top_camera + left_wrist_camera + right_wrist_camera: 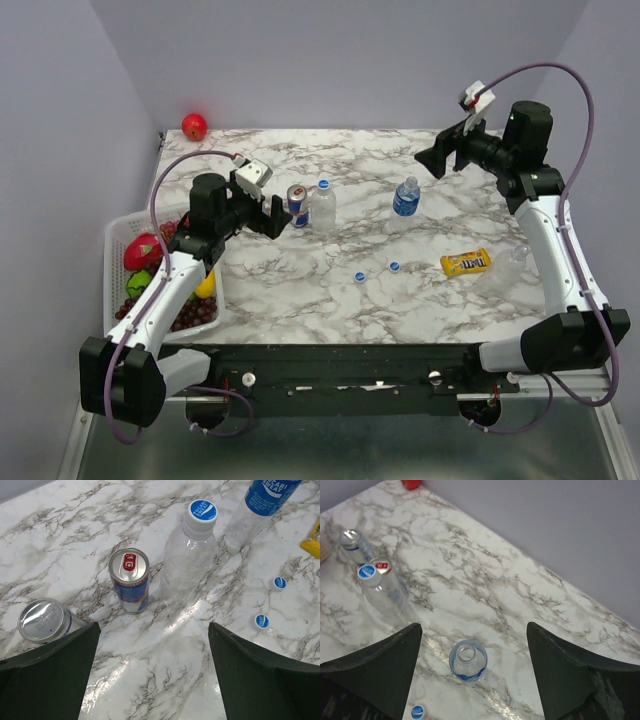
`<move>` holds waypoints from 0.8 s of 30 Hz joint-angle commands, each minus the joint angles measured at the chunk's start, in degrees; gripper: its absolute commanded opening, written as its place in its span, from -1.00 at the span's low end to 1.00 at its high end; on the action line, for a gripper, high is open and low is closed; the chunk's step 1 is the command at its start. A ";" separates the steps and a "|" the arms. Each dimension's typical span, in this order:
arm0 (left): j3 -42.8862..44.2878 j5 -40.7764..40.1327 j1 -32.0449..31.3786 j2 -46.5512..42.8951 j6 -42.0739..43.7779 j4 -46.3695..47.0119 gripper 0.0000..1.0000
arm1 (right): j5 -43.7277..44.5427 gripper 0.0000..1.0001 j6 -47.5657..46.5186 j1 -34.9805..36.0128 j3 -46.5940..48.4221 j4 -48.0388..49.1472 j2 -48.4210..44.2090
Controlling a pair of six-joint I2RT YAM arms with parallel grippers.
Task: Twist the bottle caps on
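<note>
Nothing held: left gripper (pixel 278 216) and right gripper (pixel 432 160) both spread wide.
labelled bottle (pixel 406 198) stands uncapped; two blue caps (pixel 359 276) lie loose on the marble table (pixel 300 290).

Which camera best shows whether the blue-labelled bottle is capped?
The right wrist view: it looks down the open neck of the blue-labelled bottle. The left wrist view cuts off its top; the top view shows it small.

A marble-patterned table (pixel 270 300) bears a blue-and-silver drink can (pixel 129 580) with a red tab, upright, and near it a second can (pixel 45 621) with a plain silver top. A yellow M&M's packet (pixel 466 262) lies flat towards the right. A red fruit (pixel 194 126), possibly an apple, sits in the far left corner. A white basket (pixel 110 260) at the left edge holds dark grapes (pixel 192 314).
</note>
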 commanded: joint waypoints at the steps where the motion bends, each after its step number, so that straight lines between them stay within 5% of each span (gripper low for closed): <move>1: 0.37 4.94 -0.41 -0.44 -0.94 -3.75 0.97 | -6.91 0.89 -4.85 0.36 -4.28 -2.19 -0.91; 6: 2.72 3.27 -0.50 0.97 1.50 -7.26 0.97 | -0.78 0.88 -6.18 0.36 -8.77 2.99 0.93; 24: 10.99 0.80 -0.50 4.40 9.69 -14.91 0.97 | -1.11 0.66 -9.43 0.45 -15.54 16.44 9.46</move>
